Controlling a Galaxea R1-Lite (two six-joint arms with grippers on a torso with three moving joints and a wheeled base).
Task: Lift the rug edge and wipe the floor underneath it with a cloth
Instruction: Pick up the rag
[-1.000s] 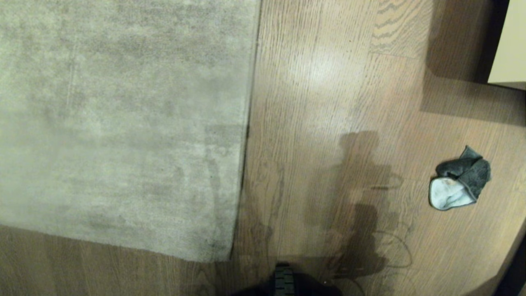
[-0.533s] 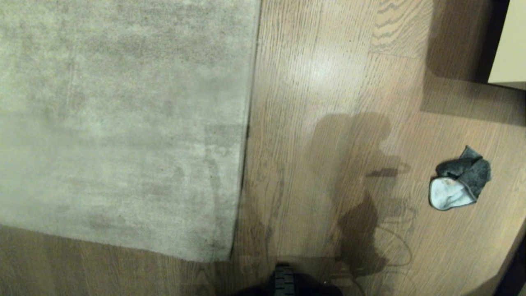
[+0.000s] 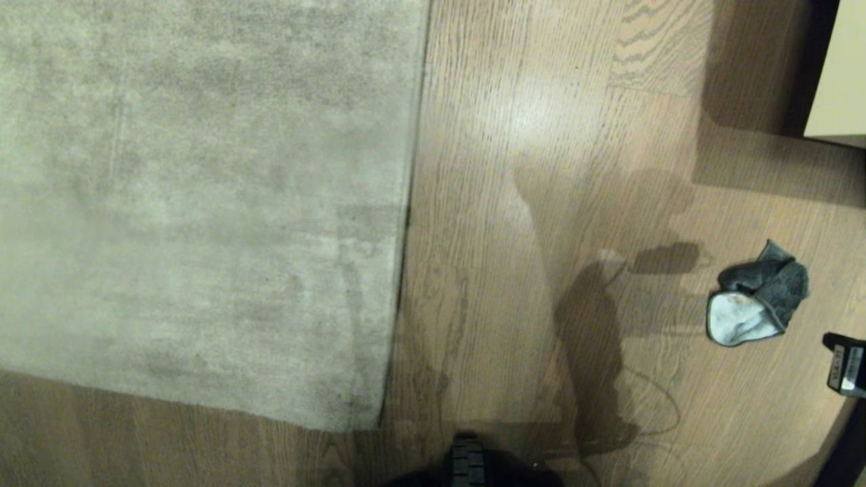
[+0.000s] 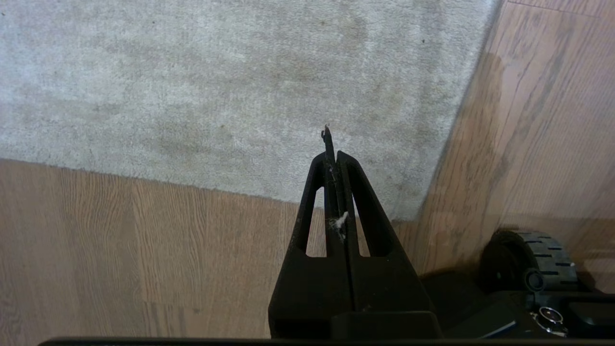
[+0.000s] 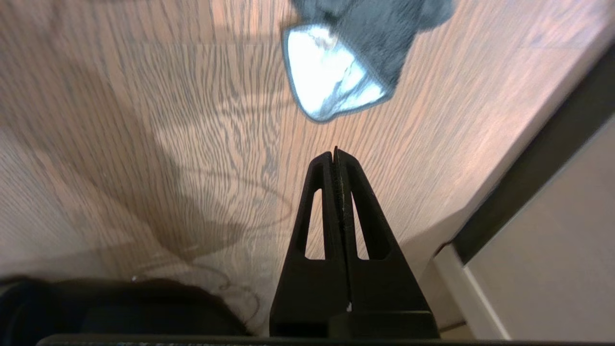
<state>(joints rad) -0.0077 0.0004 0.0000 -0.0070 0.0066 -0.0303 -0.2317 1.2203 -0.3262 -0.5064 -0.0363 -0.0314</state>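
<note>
The pale grey-beige rug fills the left of the head view, and its straight rug edge (image 3: 409,203) lies flat on the wooden floor (image 3: 528,203). On the planks at the right lies the cloth (image 3: 764,294), crumpled, dark grey-green with a pale underside turned up. Part of my right arm (image 3: 846,368) shows at the right border, just nearer than the cloth. My right gripper (image 5: 335,153) is shut and empty, hovering over the floor a short way from the cloth (image 5: 365,48). My left gripper (image 4: 332,154) is shut, with lint between its fingers, above the rug's near corner (image 4: 408,202).
A pale cabinet (image 3: 839,67) stands at the far right and casts a dark shadow. A light furniture panel with a dark gap (image 5: 552,240) runs close beside the right gripper. My base wheel (image 3: 467,463) sits near the rug corner and also shows as a wheel (image 4: 528,259) in the left wrist view.
My right arm has come into the head view at the right border, and its shadow has slid across the floor toward the cloth. Rug and cloth have not moved.
</note>
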